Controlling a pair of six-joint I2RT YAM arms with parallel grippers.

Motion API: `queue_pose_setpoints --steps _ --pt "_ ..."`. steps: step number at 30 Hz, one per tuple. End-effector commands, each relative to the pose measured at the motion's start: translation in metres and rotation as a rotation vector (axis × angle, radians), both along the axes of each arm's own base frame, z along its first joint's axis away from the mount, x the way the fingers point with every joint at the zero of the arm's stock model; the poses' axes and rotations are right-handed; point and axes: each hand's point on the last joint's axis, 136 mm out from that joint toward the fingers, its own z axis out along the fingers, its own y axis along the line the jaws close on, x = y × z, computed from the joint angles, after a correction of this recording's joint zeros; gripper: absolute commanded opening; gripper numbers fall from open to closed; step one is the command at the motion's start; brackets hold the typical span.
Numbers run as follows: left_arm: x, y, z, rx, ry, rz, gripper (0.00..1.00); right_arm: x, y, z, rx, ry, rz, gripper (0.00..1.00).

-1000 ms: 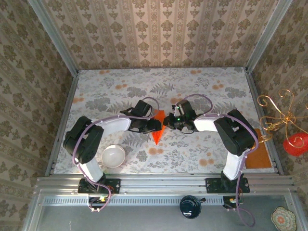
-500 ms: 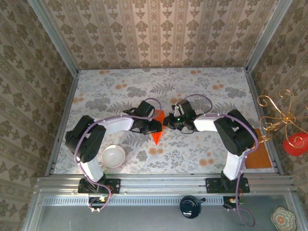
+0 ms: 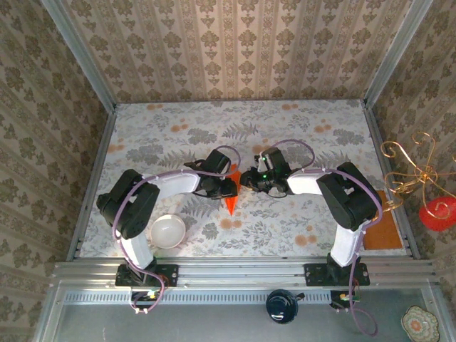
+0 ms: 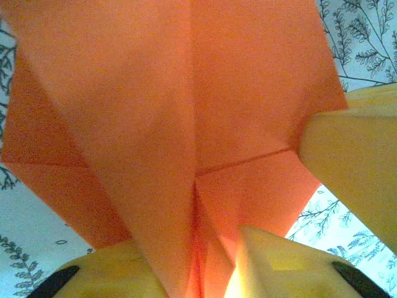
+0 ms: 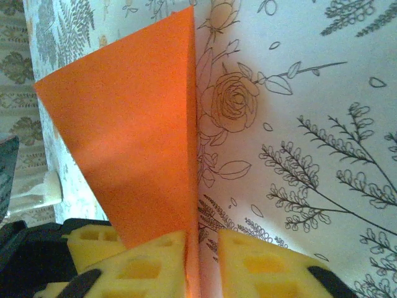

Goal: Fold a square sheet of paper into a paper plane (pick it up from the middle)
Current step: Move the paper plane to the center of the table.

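Observation:
The paper plane (image 3: 231, 203) is a narrow bright orange dart standing on edge at the table's middle, its tip pointing toward the arms. My left gripper (image 3: 226, 187) meets it from the left. In the left wrist view the folded paper (image 4: 186, 93) runs down between the two yellow pads of that gripper (image 4: 198, 248), which is still partly open around its crease. My right gripper (image 3: 247, 179) meets it from the right. In the right wrist view the paper (image 5: 136, 124) lies against one pad (image 5: 142, 261), and a gap shows before the other pad (image 5: 267, 261), so this gripper (image 5: 201, 239) is open.
A white bowl (image 3: 168, 230) sits near the left arm's base. A duller brownish-orange rectangle (image 3: 382, 228) lies at the table's right edge. Patterned walls close in the table on three sides. A gold wire ornament (image 3: 417, 174) stands outside on the right.
The left jaws have closed in on the paper and the left arm has edged right. The right jaws have parted a little from the paper. The paper has barely moved.

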Motion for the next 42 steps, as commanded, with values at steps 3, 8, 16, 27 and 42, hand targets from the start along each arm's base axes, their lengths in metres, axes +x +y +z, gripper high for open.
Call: queue_pose_setpoints --steps 3,8,16,27,42 --pt "0.003 -0.002 0.005 0.022 -0.022 -0.019 0.23 0.001 -0.016 0.008 -0.055 -0.027 -0.037 0.35" --pt "0.006 0.002 0.009 0.042 -0.041 -0.021 0.17 0.004 -0.033 0.014 -0.103 -0.056 -0.102 0.48" --pt "0.018 0.016 0.018 0.082 -0.072 -0.018 0.13 0.005 -0.060 0.024 -0.193 -0.109 -0.178 0.57" --pt "0.089 0.058 0.032 0.217 -0.164 0.003 0.13 0.007 -0.078 0.032 -0.250 -0.155 -0.236 0.61" --pt "0.144 0.049 0.003 0.312 -0.179 -0.012 0.16 0.012 -0.083 0.023 -0.235 -0.126 -0.248 0.60"
